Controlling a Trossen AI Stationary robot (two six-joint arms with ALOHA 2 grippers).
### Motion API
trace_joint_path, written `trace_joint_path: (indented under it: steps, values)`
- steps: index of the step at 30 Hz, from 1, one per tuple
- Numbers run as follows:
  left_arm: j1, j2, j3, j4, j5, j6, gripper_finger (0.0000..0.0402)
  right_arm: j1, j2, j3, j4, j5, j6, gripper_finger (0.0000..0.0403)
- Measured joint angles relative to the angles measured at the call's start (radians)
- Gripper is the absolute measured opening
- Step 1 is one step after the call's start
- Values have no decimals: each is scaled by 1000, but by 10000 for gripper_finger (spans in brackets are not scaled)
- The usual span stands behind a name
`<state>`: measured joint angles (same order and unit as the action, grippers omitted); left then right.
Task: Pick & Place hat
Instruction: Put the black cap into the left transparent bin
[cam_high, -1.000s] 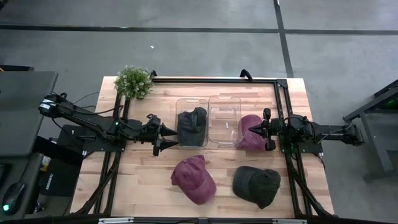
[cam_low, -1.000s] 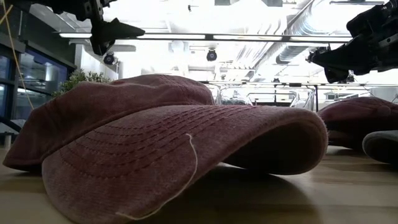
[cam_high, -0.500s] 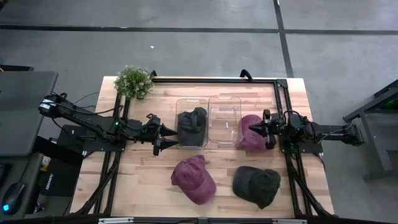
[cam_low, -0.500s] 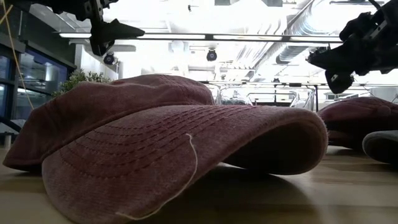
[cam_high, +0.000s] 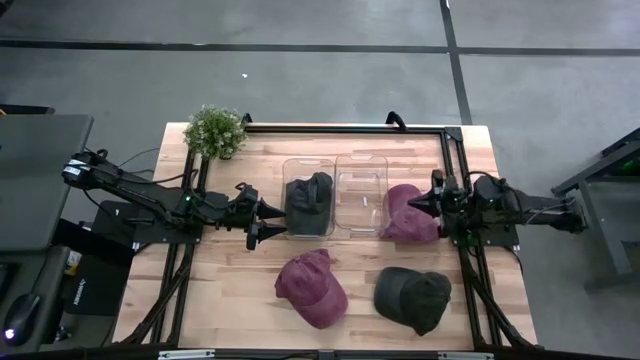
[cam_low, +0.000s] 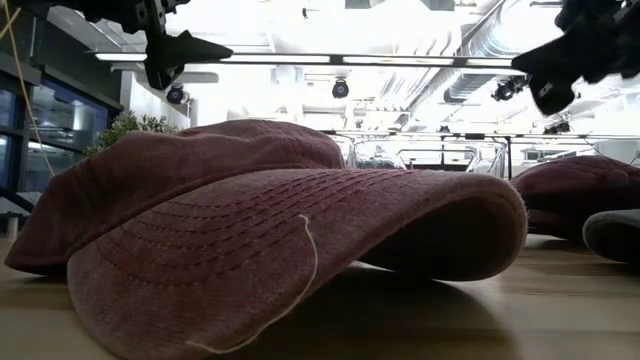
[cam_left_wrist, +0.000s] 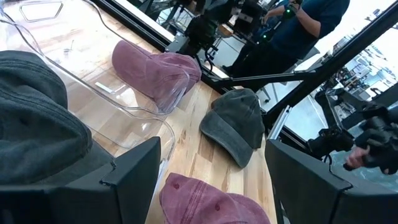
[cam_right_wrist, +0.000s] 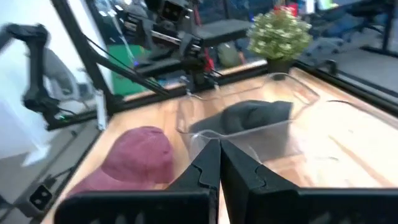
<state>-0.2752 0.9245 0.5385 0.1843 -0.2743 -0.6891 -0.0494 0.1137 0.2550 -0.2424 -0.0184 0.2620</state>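
Several hats are in view. A dark hat (cam_high: 308, 203) lies in the left clear bin (cam_high: 290, 170); the right clear bin (cam_high: 360, 165) holds nothing. A maroon hat (cam_high: 400, 218) rests on the table against that bin's right wall. Another maroon hat (cam_high: 312, 288) and a dark grey hat (cam_high: 412, 298) lie near the front edge. My right gripper (cam_high: 420, 201) is shut with nothing in it, hovering level over the right maroon hat's right edge. My left gripper (cam_high: 262, 222) stands open in the air just left of the left bin, empty.
A potted plant (cam_high: 215, 130) stands at the far left corner. A black frame (cam_high: 345, 128) runs along the table's far and side edges. Bare wood lies at the front left. A person (cam_left_wrist: 311, 18) stands in the room beyond the table.
My right gripper has risen and drawn back toward the table's right edge, away from the maroon hat beside the bin, rolling slightly. The hats have kept their places.
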Motion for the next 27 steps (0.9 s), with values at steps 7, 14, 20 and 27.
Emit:
trace_joint_path:
  steps: [7, 14, 20, 27]
  values:
    - [0, 0, 0, 0, 0, 0, 280, 0, 147, 255, -309, 11, 109, 3]
    - [0, 0, 0, 0, 0, 1, 280, 0, 315, 449, -500, -58, 100, 3]
    - [0, 0, 0, 0, 0, 1, 280, 0, 459, 558, -647, -144, 97, 4]
    - [0, 0, 0, -1, 1, 1, 280, 0, 568, 612, -827, -280, 249, 48]
